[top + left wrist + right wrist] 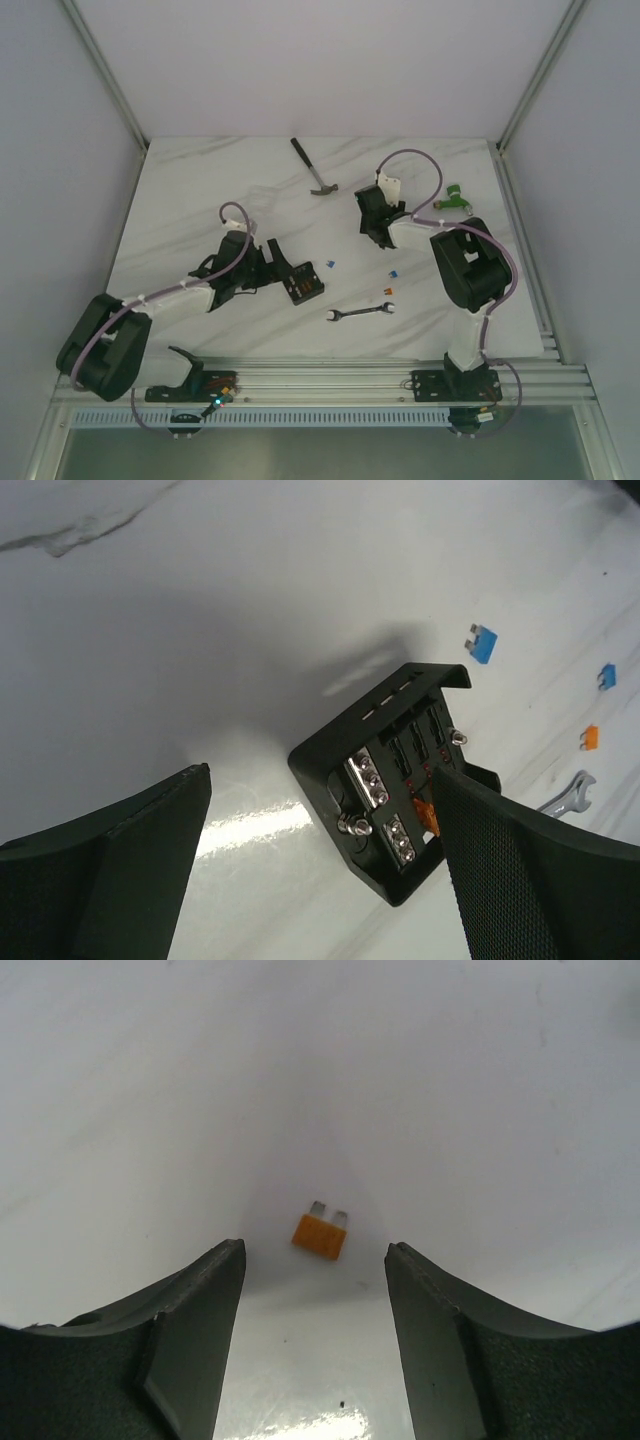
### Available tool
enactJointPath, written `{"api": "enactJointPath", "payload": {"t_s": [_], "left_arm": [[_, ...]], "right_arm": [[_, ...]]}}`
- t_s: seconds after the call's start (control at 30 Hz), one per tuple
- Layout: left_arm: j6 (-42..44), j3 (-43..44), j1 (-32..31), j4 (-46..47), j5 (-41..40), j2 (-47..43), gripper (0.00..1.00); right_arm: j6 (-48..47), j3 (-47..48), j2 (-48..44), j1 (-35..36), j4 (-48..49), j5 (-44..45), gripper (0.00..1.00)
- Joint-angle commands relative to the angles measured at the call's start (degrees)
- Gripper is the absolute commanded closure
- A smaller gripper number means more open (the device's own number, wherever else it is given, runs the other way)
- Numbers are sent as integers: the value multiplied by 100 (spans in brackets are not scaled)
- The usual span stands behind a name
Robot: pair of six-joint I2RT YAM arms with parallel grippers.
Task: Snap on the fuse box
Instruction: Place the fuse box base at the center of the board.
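My left gripper [320,775] fills the bottom of its wrist view, both fingers spread wide and holding nothing. Just beyond its tips the fuse box [385,775] sits on the white marble table [200,190] with its metal terminals facing up, one edge hidden behind the right-hand finger. My right gripper [315,1250] hangs well apart from the box toward the table's right side, jaws parted and empty, and a single orange fuse [319,1233] lies flat between the tips, touching neither.
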Motion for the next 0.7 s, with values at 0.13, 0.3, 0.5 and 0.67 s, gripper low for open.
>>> {"api": "enactJointPath", "payload": {"t_s": [0.13,0.3,0.5,0.67], "left_arm": [[167,521,-119,217,220,608,0],[197,712,-128,401,584,1104,0],[219,876,-130,529,890,1442,0],[187,1105,-137,615,1241,1726,0]], "right_arm": [[106,67,162,-108,140,352,37],[65,-181,-31,-110,137,362,39],[2,-350,-129,-136,132,412,42],[5,-408,-222,-182,127,416,42]]}}
